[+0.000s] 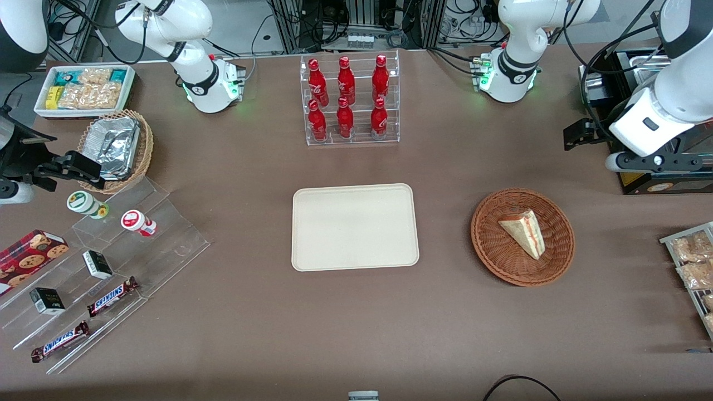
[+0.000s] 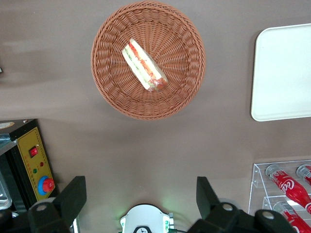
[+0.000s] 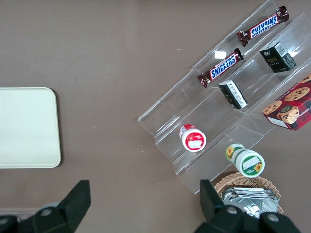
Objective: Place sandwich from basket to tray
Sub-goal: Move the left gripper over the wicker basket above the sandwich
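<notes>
The sandwich (image 1: 523, 231) (image 2: 145, 67), a pale bread wedge with a red and green filling stripe, lies in the round reddish-brown basket (image 1: 490, 245) (image 2: 116, 92). The cream tray (image 1: 355, 226) (image 2: 284, 73) (image 3: 26, 128) sits flat on the table beside the basket, toward the parked arm's end, with nothing on it. My gripper (image 1: 580, 135) (image 2: 141, 196) hangs high above the table, farther from the front camera than the basket and well apart from it. Its fingers (image 2: 73, 199) are spread wide open and hold nothing.
A clear rack of red bottles (image 1: 350, 100) (image 2: 286, 187) stands farther from the front camera than the tray. A black control box (image 1: 652, 178) (image 2: 29, 160) sits under my arm. A wire rack of snack packets (image 1: 690, 267) lies at the working arm's end.
</notes>
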Available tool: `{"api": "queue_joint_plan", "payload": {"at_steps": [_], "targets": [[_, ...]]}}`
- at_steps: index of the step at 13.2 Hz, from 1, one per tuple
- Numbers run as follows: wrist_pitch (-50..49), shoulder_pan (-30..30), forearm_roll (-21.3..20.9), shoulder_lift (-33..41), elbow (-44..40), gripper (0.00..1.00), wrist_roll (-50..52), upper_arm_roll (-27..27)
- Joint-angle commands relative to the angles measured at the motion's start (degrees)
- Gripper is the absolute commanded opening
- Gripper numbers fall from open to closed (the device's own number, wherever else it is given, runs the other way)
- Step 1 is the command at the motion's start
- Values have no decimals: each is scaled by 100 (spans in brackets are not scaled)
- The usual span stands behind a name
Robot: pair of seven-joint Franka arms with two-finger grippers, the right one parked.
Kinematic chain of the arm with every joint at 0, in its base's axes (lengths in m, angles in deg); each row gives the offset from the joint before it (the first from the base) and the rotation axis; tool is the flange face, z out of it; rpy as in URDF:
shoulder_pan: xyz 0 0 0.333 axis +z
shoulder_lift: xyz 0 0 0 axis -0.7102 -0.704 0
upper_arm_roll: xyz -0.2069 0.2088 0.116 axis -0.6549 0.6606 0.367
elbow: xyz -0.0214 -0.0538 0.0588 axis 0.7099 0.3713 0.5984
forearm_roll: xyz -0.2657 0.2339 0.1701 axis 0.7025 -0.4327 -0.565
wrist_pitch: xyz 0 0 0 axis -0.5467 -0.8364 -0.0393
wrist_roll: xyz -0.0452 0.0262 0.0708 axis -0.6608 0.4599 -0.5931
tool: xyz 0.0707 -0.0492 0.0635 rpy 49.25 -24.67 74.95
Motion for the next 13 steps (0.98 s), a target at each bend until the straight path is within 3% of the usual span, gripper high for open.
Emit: {"api": "queue_joint_plan", "payload": {"at_steps": [1,5,13], "targets": [[129,-86,44,64,-40,100,-35,73],[498,-95,35,11,248,100,-44,64],[2782,-113,17,-269,2041,100,-35,64]]}}
